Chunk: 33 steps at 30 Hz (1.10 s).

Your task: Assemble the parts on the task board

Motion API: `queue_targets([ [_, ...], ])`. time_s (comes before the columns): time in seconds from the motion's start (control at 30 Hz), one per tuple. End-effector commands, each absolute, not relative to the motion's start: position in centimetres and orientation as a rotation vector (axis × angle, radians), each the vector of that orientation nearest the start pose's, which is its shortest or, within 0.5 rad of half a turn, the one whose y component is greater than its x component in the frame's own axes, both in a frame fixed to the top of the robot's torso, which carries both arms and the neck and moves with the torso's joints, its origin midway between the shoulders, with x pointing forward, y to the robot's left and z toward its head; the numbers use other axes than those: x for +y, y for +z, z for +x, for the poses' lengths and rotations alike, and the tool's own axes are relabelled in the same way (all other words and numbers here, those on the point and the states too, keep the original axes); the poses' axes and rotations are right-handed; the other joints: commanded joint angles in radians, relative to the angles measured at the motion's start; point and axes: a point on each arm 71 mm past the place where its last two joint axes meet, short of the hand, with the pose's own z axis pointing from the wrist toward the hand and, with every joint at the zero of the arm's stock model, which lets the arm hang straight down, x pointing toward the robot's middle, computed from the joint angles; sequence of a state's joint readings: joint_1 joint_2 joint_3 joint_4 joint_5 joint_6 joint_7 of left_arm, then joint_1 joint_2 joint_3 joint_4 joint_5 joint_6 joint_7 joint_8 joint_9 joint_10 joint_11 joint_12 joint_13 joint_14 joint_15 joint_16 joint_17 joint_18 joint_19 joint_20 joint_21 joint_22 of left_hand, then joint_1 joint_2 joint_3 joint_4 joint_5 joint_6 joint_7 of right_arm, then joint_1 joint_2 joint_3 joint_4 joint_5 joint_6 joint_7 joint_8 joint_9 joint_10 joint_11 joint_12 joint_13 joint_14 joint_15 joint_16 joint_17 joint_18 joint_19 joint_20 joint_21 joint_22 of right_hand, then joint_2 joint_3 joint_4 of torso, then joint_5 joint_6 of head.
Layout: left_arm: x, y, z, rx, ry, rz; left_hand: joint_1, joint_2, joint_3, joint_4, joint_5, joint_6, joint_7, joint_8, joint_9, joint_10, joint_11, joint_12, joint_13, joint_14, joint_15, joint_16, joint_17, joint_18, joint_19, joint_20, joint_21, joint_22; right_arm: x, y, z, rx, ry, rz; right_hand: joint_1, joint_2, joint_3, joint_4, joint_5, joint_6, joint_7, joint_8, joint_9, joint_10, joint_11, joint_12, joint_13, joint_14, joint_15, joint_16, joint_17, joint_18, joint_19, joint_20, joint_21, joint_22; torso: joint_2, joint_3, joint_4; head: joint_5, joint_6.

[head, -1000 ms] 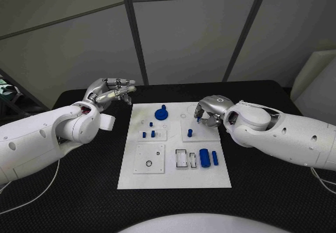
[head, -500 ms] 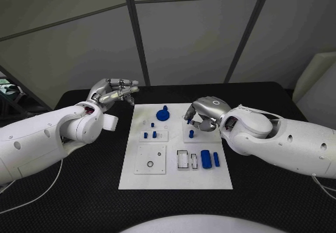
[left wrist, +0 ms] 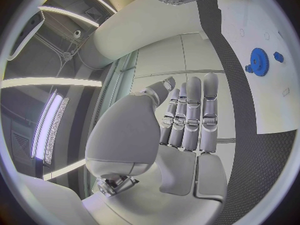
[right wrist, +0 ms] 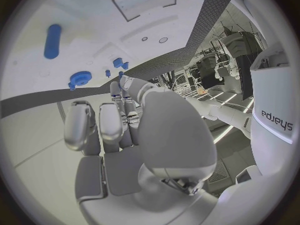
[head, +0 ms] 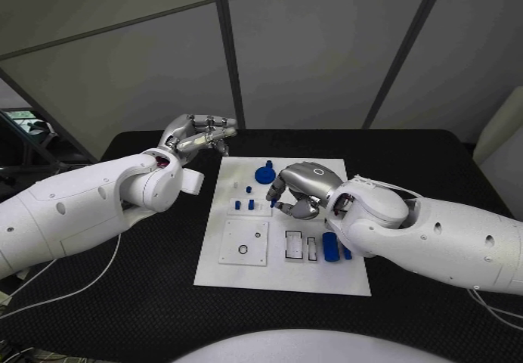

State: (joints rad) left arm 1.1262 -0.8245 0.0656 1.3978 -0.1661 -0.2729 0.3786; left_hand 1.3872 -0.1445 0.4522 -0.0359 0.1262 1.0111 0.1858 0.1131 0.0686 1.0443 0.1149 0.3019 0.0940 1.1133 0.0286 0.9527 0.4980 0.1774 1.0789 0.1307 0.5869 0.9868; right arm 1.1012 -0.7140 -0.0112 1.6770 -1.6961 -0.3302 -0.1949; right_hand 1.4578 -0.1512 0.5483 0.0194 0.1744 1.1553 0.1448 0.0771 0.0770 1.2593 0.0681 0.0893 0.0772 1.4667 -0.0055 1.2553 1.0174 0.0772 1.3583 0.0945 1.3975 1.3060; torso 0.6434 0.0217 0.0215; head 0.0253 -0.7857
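Task board [head: 286,276], white plate, flat mid-table on black table [head: 131,302], long side running away from robot. Blue gear [head: 265,174] w/ small knob near far end, also seen in left wrist view [left wrist: 258,61] and right wrist view [right wrist: 80,78]. Short blue pegs [head: 246,203] standing in a raised white block on board's left half, just this side of gear. White square block w/ black ring [head: 238,251] lower left of board. Slotted white frame [head: 296,245] at near centre, blue cylinder [head: 329,246] lying just beside it on right, thinner blue pin touching or nearly touching arm edge beyond; cylinder not in right wrist view [right wrist: 52,40]. Right hand [head: 300,189] over board centre, palm down, fingers curled in toward the peg block; small blue bit near fingertips, can't tell if pinched or merely standing beneath, so grip unclear. Left hand [head: 199,134] raised off board's far-left corner, well apart from parts, holding nothing; in left wrist view fingers [left wrist: 190,116] lie straight, side by side, thumb alongside, nothing between.
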Motion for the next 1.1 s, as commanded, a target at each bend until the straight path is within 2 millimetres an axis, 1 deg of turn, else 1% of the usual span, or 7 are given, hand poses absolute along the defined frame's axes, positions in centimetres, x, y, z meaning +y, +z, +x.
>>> queue_targets([
  [0.03, 23.5, -18.2, 51.2, 1.367, -1.487, -1.005, 0.002, 0.008, -0.004, -0.004, 0.006, -0.002, 0.003, 0.004, -0.001, -0.005, 0.003, 0.004, 0.000, -0.004, 0.006, -0.002, -0.001, 0.005, -0.002, -0.001, -0.003, -0.001, -8.6, -20.6, 42.3, 1.642, 0.820, -0.419, -0.010, -0.001, -0.005, 0.004, 0.006, 0.004, 0.000, -0.004, 0.001, 0.006, 0.003, -0.002, -0.001, 0.022, -0.004, 0.007, -0.002, -0.009, 0.004, 0.004, 0.003, 0.000, 0.000, -0.0025, 0.0007, 0.018, -0.007],
  [0.23, 23.3, -18.3, 51.4, 1.369, -1.489, -1.006, 0.002, 0.008, -0.004, -0.004, 0.006, -0.002, 0.003, 0.004, -0.001, -0.005, 0.003, 0.004, 0.000, -0.004, 0.006, -0.002, -0.001, 0.005, -0.002, -0.001, -0.003, -0.001, -7.4, -21.9, 41.8, 1.677, 0.837, -0.435, -0.012, 0.000, -0.006, 0.005, 0.006, 0.003, 0.000, -0.005, 0.001, 0.005, 0.003, -0.003, -0.001, 0.023, -0.004, 0.009, 0.002, -0.011, 0.008, 0.004, 0.006, 0.005, 0.001, 0.0009, -0.0009, 0.042, -0.015],
  [0.3, 23.2, -18.3, 51.4, 1.370, -1.490, -1.006, 0.002, 0.008, -0.004, -0.004, 0.006, -0.002, 0.003, 0.004, -0.001, -0.005, 0.003, 0.004, 0.000, -0.004, 0.006, -0.002, -0.001, 0.005, -0.002, -0.001, -0.003, -0.001, -7.1, -22.2, 41.7, 1.684, 0.840, -0.436, -0.013, 0.000, -0.007, 0.005, 0.007, 0.002, 0.000, -0.006, 0.001, 0.004, 0.004, -0.004, -0.001, 0.023, -0.004, 0.011, 0.004, -0.011, 0.010, 0.005, 0.008, 0.008, 0.000, 0.0011, -0.0016, 0.050, -0.018],
  [0.43, 23.1, -18.3, 51.5, 1.374, -1.495, -1.006, 0.002, 0.008, -0.004, -0.004, 0.006, -0.002, 0.003, 0.004, -0.001, -0.005, 0.003, 0.004, 0.000, -0.004, 0.006, -0.002, -0.001, 0.005, -0.002, -0.001, -0.003, -0.001, -6.6, -22.7, 41.6, 1.693, 0.841, -0.442, -0.013, 0.001, -0.007, 0.005, 0.007, 0.002, 0.000, -0.006, 0.001, 0.004, 0.004, -0.004, -0.001, 0.023, -0.004, 0.012, 0.005, -0.012, 0.011, 0.005, 0.009, 0.009, 0.000, 0.0007, 0.0013, 0.061, -0.026],
  [0.57, 23.0, -18.3, 51.5, 1.377, -1.496, -1.006, 0.001, 0.008, -0.005, -0.005, 0.006, -0.002, 0.003, 0.004, -0.001, -0.005, 0.003, 0.006, 0.000, -0.004, 0.006, -0.002, -0.002, 0.005, -0.002, -0.001, -0.004, -0.001, -6.1, -22.9, 41.4, 1.697, 0.849, -0.450, -0.017, 0.001, -0.010, 0.005, 0.002, 0.001, 0.001, -0.006, 0.001, 0.002, 0.004, -0.005, -0.001, 0.022, -0.003, 0.012, 0.003, -0.012, 0.012, 0.005, 0.010, 0.011, 0.000, 0.0008, -0.0009, 0.069, -0.030],
  [0.87, 22.9, -18.4, 51.5, 1.384, -1.498, -1.008, 0.001, 0.008, -0.005, -0.005, 0.006, -0.002, 0.003, 0.004, -0.001, -0.005, 0.003, 0.006, 0.000, -0.004, 0.006, -0.002, -0.002, 0.005, -0.002, -0.001, -0.004, -0.001, -5.4, -23.5, 41.1, 1.713, 0.857, -0.467, -0.021, 0.003, -0.013, 0.004, -0.006, 0.000, 0.000, -0.006, 0.001, 0.002, 0.004, -0.005, -0.001, 0.021, -0.003, 0.012, 0.001, -0.012, 0.011, 0.006, 0.010, 0.011, 0.000, 0.0005, -0.0013, 0.074, -0.034],
  [1.1, 22.7, -18.4, 51.5, 1.390, -1.503, -1.008, 0.001, 0.008, -0.006, -0.004, 0.006, -0.003, 0.004, 0.004, -0.001, -0.006, 0.003, 0.007, 0.000, -0.004, 0.006, -0.002, -0.003, 0.005, -0.002, 0.000, -0.004, -0.002, -5.2, -23.8, 41.1, 1.723, 0.850, -0.481, -0.021, 0.003, -0.013, 0.004, -0.006, 0.000, 0.000, -0.006, 0.001, 0.002, 0.004, -0.006, -0.001, 0.021, -0.003, 0.012, 0.001, -0.012, 0.011, 0.006, 0.010, 0.010, 0.000, 0.0005, -0.0008, 0.072, -0.033],
])
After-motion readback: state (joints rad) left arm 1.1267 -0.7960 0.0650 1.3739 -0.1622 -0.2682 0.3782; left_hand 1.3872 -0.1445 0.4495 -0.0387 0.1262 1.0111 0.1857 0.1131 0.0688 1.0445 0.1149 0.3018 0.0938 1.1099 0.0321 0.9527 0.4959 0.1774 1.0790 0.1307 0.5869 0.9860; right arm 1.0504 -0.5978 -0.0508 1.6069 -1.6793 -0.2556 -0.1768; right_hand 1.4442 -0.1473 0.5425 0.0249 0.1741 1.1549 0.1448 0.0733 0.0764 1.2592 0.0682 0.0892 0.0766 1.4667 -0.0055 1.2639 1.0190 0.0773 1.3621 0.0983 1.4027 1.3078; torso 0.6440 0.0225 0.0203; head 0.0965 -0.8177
